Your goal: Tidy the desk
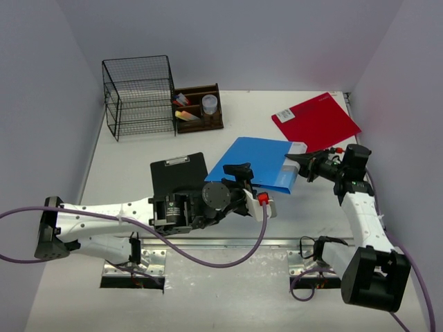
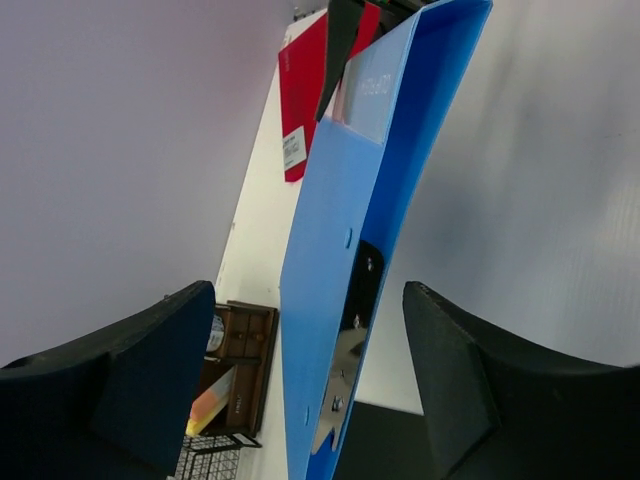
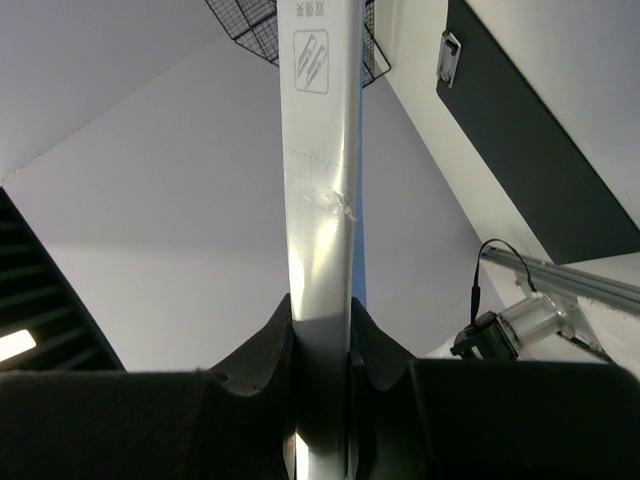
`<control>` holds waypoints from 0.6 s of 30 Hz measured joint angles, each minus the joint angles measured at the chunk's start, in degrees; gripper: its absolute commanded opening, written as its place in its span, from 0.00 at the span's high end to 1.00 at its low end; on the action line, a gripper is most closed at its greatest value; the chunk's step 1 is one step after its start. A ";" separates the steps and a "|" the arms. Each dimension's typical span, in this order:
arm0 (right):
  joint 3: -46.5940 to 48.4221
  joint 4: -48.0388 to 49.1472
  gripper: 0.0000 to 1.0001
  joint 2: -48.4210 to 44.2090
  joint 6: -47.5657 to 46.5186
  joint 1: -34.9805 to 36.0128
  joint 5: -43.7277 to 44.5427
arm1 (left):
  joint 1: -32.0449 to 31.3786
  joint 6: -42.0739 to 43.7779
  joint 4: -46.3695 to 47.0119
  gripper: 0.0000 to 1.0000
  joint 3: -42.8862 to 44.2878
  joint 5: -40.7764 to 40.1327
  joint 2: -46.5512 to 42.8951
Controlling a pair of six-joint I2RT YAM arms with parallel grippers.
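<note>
A blue folder (image 1: 252, 162) is held in the air above the middle of the white desk. My right gripper (image 1: 297, 164) is shut on the folder's right edge, on the white-labelled spine (image 3: 320, 180), which runs straight out from between the jaws (image 3: 320, 310). My left gripper (image 1: 239, 173) is at the middle of the folder's near edge. In the left wrist view the folder (image 2: 330, 260) stands edge-on between the open jaws (image 2: 308, 290), with a gap on both sides and its metal clip (image 2: 345, 370) showing.
A black clipboard (image 1: 178, 176) lies left of the folder, beside my left arm. A red folder (image 1: 316, 121) lies at the back right. A brown wooden organizer (image 1: 199, 108) and a black wire basket (image 1: 140, 97) stand at the back left. A silver rail (image 1: 228, 242) edges the front.
</note>
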 measured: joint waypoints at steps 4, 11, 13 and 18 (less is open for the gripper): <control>0.00 0.04 1.00 0.00 0.29 2.84 -0.33 | 3.12 -0.50 -0.39 0.56 0.14 4.99 0.80; 0.00 2.21 1.00 0.49 2.13 5.51 1.13 | 7.46 -2.36 -4.88 0.56 4.14 11.78 4.23; 0.00 2.60 1.00 0.64 2.32 5.90 1.62 | 7.94 -2.58 -5.46 0.60 4.31 12.65 4.21; 0.00 2.68 0.95 1.64 3.22 7.21 2.12 | 8.06 -2.49 -7.03 1.00 4.39 15.04 3.96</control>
